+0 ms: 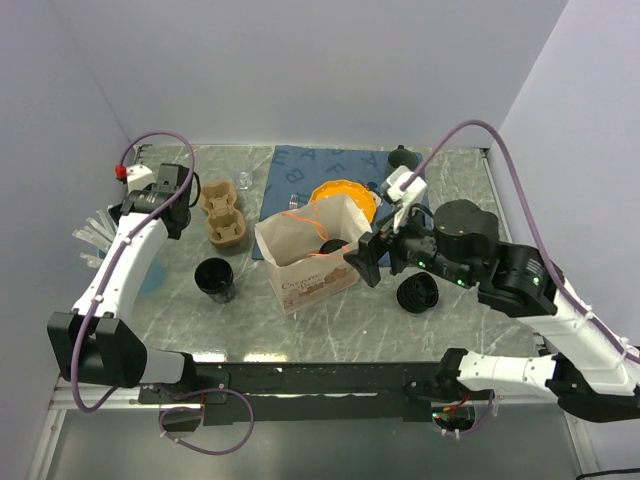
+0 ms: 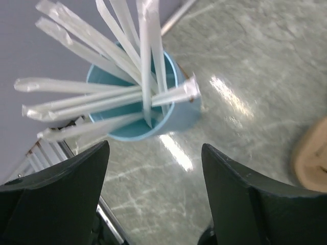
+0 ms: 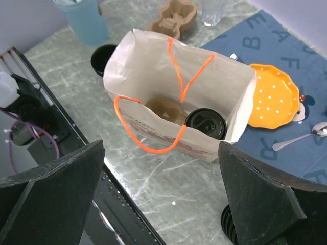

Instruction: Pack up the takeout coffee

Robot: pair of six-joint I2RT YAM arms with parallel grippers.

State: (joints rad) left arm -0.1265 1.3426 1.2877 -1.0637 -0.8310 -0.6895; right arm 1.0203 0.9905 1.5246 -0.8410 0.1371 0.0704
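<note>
A pale lavender back wall (image 1: 300, 70) fills the top of the frame. It meets a left wall (image 1: 40, 150) and a right wall (image 1: 580, 120) of the same colour. Below them lies a grey-green marbled table (image 1: 250, 320), with a black rail (image 1: 320, 375) along its lower edge. Bright glare streaks (image 2: 230, 97) show on the stone-like top.

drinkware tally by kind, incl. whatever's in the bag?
Black disposable cups: 2, one open, one lidded inside the paper bag
Light blue cup of straws: 1
Clear glass: 1
Dark mug: 1
Total: 5
</note>
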